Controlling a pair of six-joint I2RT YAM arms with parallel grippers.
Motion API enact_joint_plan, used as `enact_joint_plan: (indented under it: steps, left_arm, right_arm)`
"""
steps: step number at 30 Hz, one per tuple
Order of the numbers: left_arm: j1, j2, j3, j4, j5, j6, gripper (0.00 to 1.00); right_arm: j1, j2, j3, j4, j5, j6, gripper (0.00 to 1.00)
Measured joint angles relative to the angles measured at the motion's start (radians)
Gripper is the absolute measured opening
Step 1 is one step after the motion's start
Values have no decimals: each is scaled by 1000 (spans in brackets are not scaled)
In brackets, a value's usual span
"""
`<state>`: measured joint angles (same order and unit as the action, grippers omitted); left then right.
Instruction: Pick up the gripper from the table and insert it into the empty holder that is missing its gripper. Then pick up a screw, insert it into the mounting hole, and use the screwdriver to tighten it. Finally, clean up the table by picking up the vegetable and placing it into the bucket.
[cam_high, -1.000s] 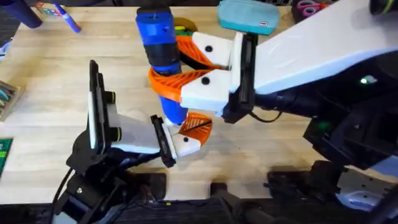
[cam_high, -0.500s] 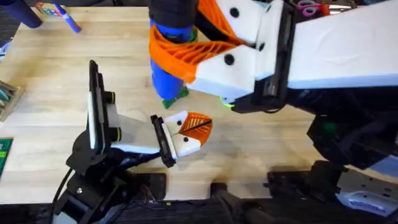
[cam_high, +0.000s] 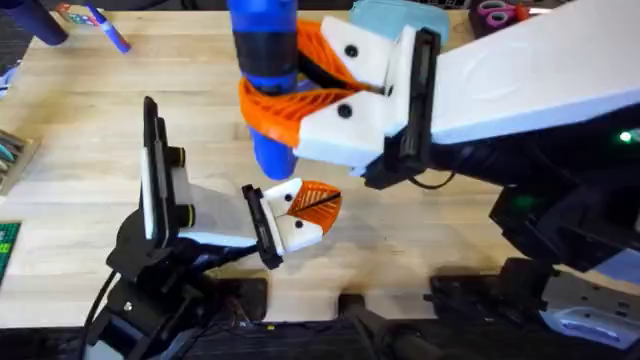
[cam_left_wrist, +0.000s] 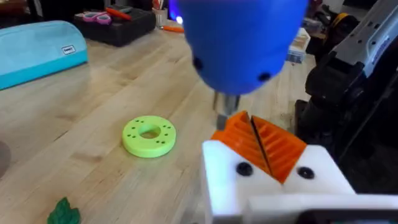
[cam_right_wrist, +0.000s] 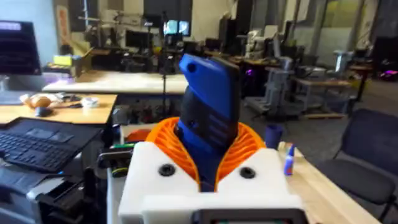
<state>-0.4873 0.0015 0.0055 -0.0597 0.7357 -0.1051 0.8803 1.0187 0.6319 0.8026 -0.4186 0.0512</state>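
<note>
The right pincer (cam_high: 290, 95) is clamped on the upright blue screwdriver (cam_high: 265, 60); its tip hovers above the orange gripper (cam_high: 318, 200) seated in the white holder (cam_high: 290, 225) on the bench (cam_high: 80, 150); the left pincer is closed.

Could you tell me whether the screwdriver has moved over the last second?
Yes. The screwdriver, held in the right tool, swung away and has come back down, its tip just above the holder, which stayed put.

above holder: screwdriver (cam_high: 265, 75) is hanging tip-down over the gripper (cam_high: 316, 201), blocking straight-down access
right side: right gripper (cam_high: 285, 88) and its arm are crowding the table's (cam_high: 90, 150) middle and far right
left side: left arm is occupying the near-left edge
far left: bare wood is lying open
wrist view: green ring (cam_left_wrist: 149, 136) is sitting just beside the holder (cam_left_wrist: 267, 180)
</note>
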Motion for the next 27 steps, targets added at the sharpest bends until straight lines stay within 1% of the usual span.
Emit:
enact_joint_plan:
  steps: [3,7,14,27]
  left_arm:
    - [0,0,0,0,0,0,6]
    - [0,0,0,0,0,0,6]
    - [0,0,0,0,0,0,6]
    - [0,0,0,0,0,0,6]
  right_arm:
    - [0,0,0,-31,-48,8,85]
    - [0,0,0,-70,-78,9,85]
    - [0,0,0,-120,-91,6,85]
    - [0,0,0,-104,-99,-23,85]
